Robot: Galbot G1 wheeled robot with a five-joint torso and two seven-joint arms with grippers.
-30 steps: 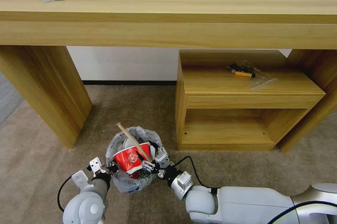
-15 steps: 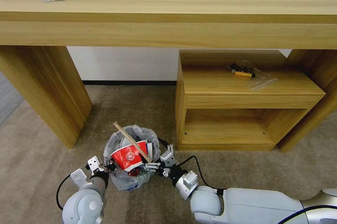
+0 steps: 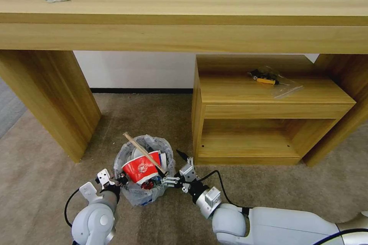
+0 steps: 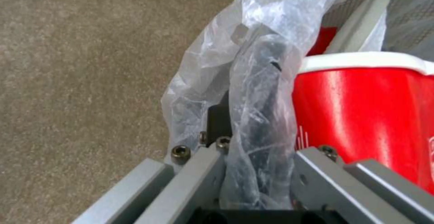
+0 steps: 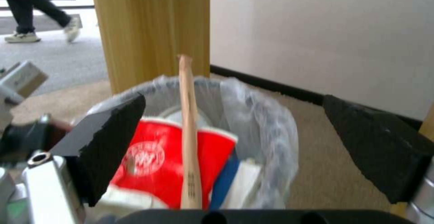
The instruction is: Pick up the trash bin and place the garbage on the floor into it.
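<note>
The trash bin [image 3: 132,193], black with a crinkled plastic bag over its rim, stands on the beige floor [image 3: 46,176] in front of me. Garbage fills it: a red-white cup [image 3: 141,169], a wooden stick [image 3: 143,153] leaning out over the rim, and a blue-white carton [image 5: 226,176]. My left gripper [image 3: 117,181] is shut on the bag-covered near rim [image 4: 262,81], one finger outside and one inside. My right gripper [image 3: 173,168] hovers just right of the bin, open, its black pads [image 5: 113,139] wide apart on either side of the stick [image 5: 189,132].
A long wooden table [image 3: 184,3] spans the back, with its thick leg [image 3: 50,95] left of the bin. A low wooden shelf unit [image 3: 268,122] stands close on the bin's right, with a bagged tool [image 3: 268,78] on top. Grey carpet [image 3: 9,107] begins at the far left.
My right gripper has opened wider and drawn back to the right. The bin has shifted slightly left and away with the left gripper.
</note>
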